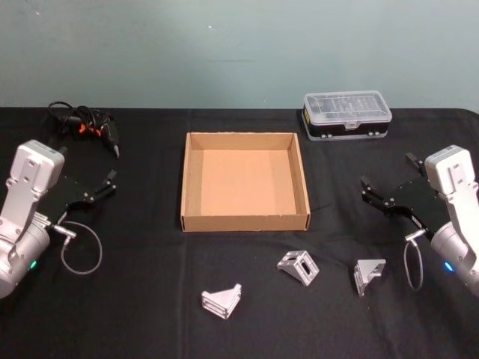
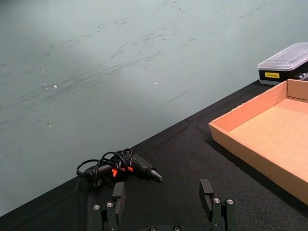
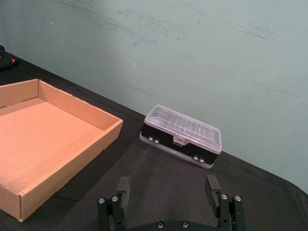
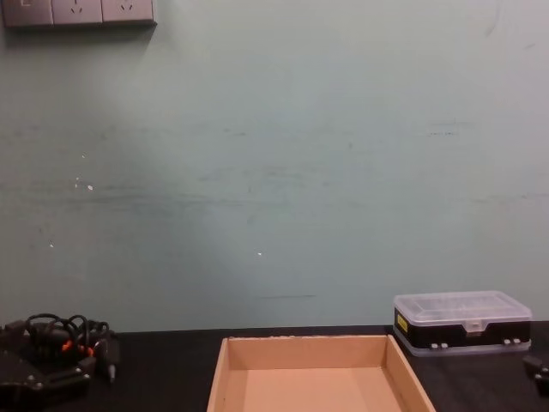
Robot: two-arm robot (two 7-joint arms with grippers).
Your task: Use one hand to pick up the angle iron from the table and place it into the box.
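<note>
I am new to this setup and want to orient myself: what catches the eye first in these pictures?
The tan box sits empty at the middle of the black table. Three silver angle irons lie before it, nearer the robot. The left gripper and right gripper are open at either side.

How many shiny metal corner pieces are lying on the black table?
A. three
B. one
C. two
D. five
A: the left angle iron, the middle angle iron and the right angle iron lie on the table in front of the box.
</note>
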